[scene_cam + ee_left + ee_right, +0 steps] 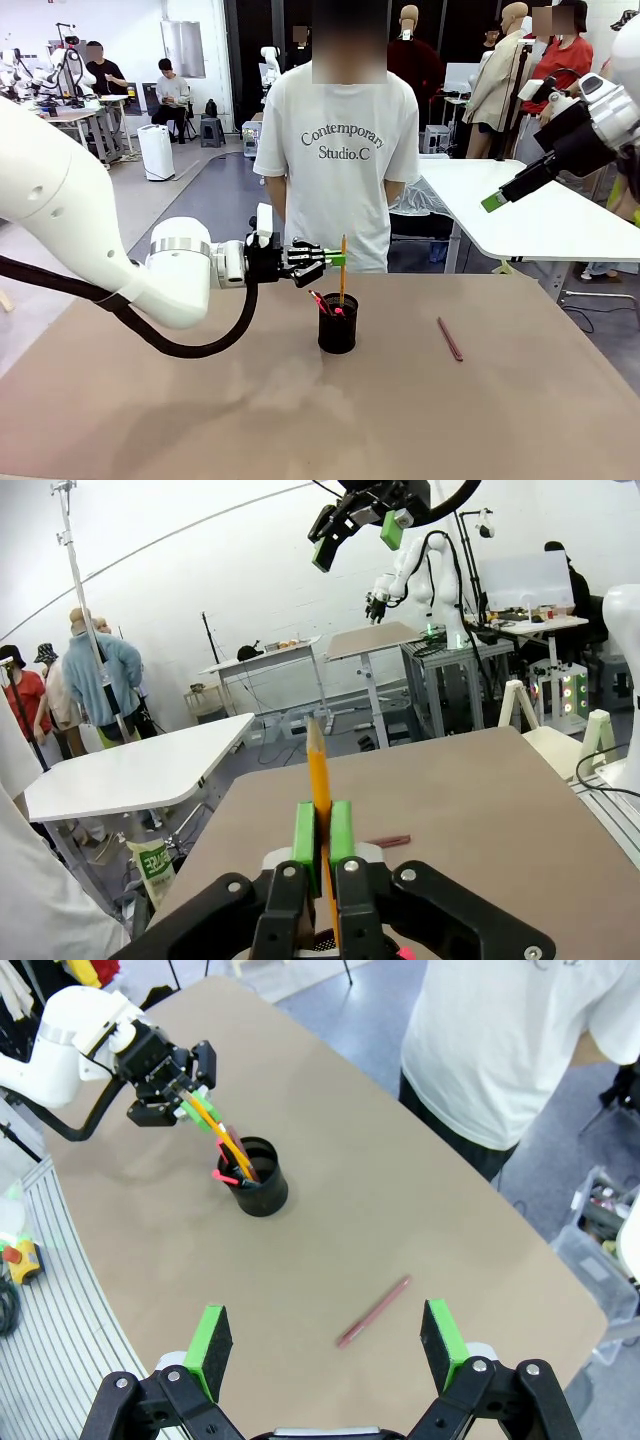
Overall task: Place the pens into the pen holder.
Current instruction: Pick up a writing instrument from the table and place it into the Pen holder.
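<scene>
My left gripper (335,260) is shut on the yellow-orange pen (342,268), which stands upright with its lower end inside the black mesh pen holder (338,328) at mid-table. A black pen with a red end (321,301) leans in the holder. The reddish-brown pen (450,339) lies flat on the table to the holder's right. In the left wrist view the green pads (305,832) pinch the yellow-orange pen (319,765). My right gripper (325,1335) hangs open high above the reddish-brown pen (374,1312), and the pen holder (262,1195) sits farther off.
A person in a white T-shirt (340,150) stands at the far edge of the brown table (200,400). A white table (540,215) stands behind on the right.
</scene>
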Tool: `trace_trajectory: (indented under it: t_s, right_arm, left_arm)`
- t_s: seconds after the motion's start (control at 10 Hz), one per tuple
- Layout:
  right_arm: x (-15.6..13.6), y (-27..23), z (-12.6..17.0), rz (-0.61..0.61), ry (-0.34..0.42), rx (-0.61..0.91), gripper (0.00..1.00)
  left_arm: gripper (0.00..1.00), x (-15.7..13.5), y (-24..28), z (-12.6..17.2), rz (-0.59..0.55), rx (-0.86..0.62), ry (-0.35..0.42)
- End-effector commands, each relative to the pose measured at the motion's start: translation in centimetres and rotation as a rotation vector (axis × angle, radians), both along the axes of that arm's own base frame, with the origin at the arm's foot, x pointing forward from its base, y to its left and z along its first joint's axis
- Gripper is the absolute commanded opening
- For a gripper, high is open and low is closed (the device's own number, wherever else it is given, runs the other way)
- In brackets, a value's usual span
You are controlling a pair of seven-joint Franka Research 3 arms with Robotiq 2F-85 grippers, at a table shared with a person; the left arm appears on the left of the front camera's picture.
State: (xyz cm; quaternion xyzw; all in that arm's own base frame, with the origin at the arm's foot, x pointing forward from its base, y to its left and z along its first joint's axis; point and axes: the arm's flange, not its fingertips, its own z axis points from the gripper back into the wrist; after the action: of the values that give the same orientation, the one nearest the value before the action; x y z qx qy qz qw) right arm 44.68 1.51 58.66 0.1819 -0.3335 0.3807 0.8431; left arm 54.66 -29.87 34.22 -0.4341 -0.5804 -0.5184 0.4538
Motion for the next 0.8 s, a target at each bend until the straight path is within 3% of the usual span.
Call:
trace_trajectory:
  t_s: [0.0,0.1,0.5,0.6,0.7]
  right_arm:
    - [0.04,-0.04,0.05,0.009,-0.006,0.022,1.00]
    - [0.04,-0.04,0.05,0.009,-0.006,0.022,1.00]
    - [0.04,-0.04,0.05,0.009,-0.006,0.022,1.00]
    - [0.04,-0.04,0.05,0.009,-0.006,0.022,1.00]
    - [0.04,-0.04,0.05,0.009,-0.006,0.022,1.00]
  left_arm:
    - [0.00,0.38,-0.41,-0.83,0.024,-0.062,-0.042]
    - [0.10,0.42,-0.41,-1.04,0.023,-0.059,-0.040]
    - [0.88,0.29,-0.18,-0.71,0.022,-0.070,-0.058]
    - [1.00,0.21,-0.16,-0.47,0.019,-0.071,-0.056]
    - [1.00,0.14,-0.23,-0.20,0.015,-0.070,-0.051]
